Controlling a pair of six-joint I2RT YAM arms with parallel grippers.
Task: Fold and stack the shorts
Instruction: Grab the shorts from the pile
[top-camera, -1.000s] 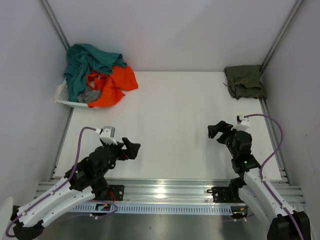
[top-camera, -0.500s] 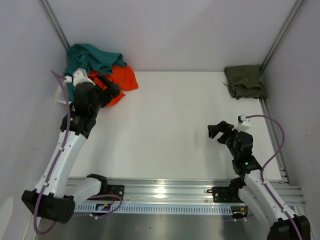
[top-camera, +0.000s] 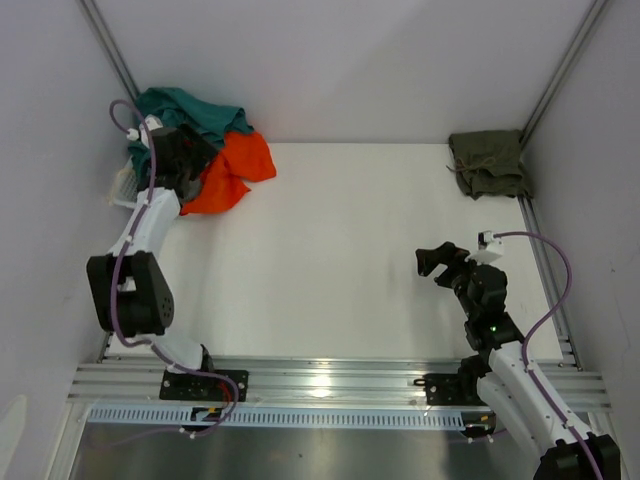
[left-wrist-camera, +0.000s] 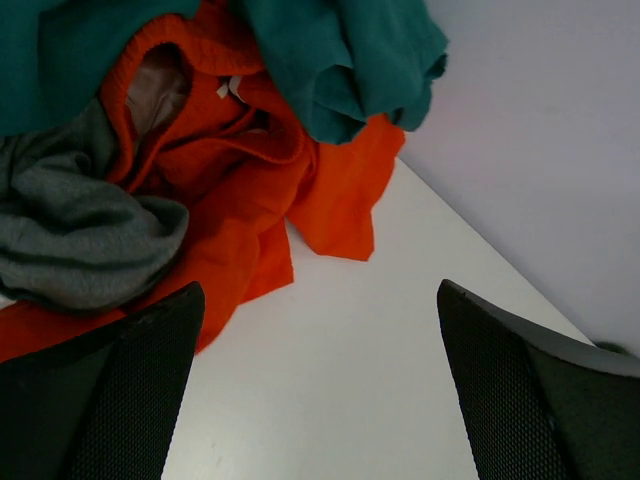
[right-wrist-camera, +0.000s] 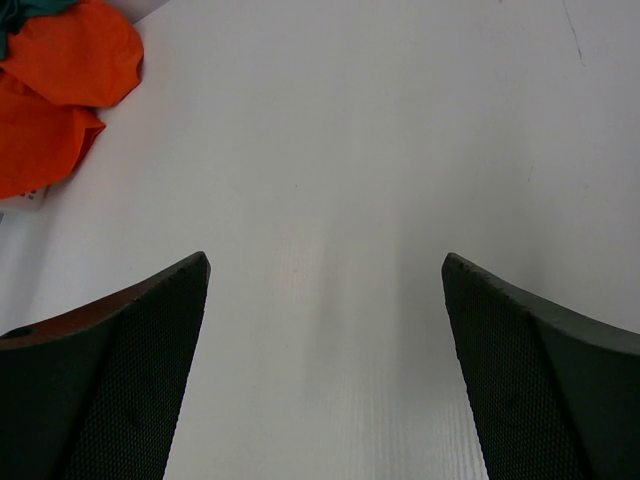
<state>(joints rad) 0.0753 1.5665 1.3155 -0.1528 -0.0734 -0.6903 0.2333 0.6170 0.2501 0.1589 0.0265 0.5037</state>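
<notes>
- Top view: the teal shorts (top-camera: 190, 112) lie crumpled in a soft heap at the upper left of the frame, over a white basket (top-camera: 124, 192) with a slotted wall. A bright orange garment (top-camera: 238, 162) spills from the heap onto the smooth white table (top-camera: 340, 250).
- The olive shorts (top-camera: 488, 163) sit as a flat folded square at the upper right, a cord knotted on top.
- The left gripper (top-camera: 192, 162) hangs over the heap; the right gripper (top-camera: 437, 262) hovers at lower right, well apart from any cloth.
- Left wrist view: two black fingers (left-wrist-camera: 130, 380) with mesh-textured pads stand spread wide, holding nothing. Above them are rumpled orange cloth, a grey knit-looking fold (left-wrist-camera: 80, 240) at the left, and teal fabric along the top edge.
- Right wrist view: its textured black fingers (right-wrist-camera: 120, 380) are likewise spread apart over bare table, empty. Orange cloth shows in the upper left corner.
</notes>
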